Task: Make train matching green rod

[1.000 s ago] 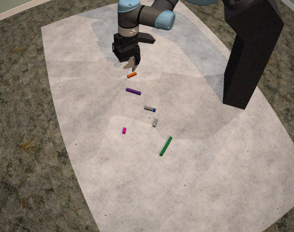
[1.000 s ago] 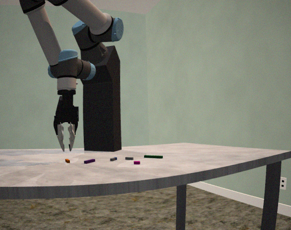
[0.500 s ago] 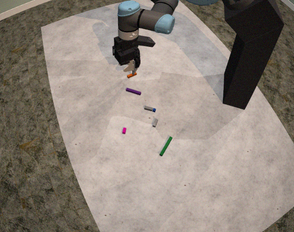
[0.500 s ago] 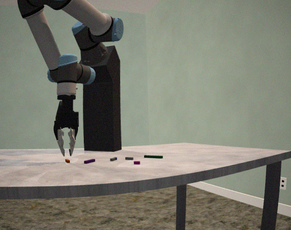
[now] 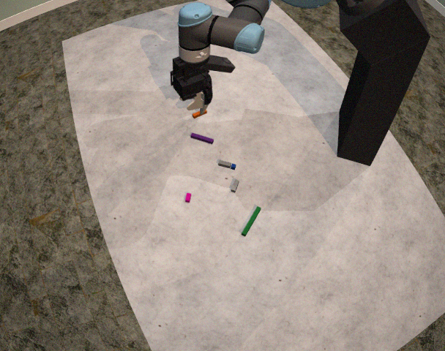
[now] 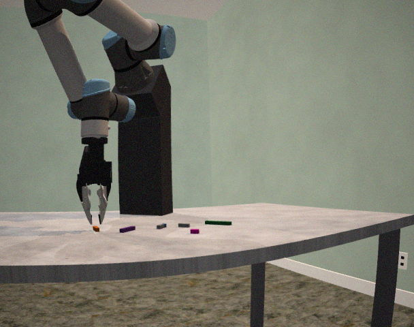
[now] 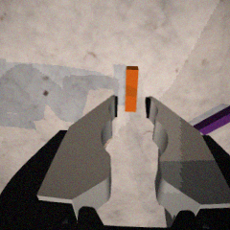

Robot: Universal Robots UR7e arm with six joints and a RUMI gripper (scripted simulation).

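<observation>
My gripper is narrowly open and empty. It hangs just above the table, right over the orange rod, which lies flat in line with the gap between the fingers. The purple rod lies close by. Further on, a grey rod lies with the blue rod touching its end. A second grey rod, the magenta rod and the green rod lie apart.
The arm's black column stands on the table at the back right. The rods lie in a loose diagonal row across the middle of the table.
</observation>
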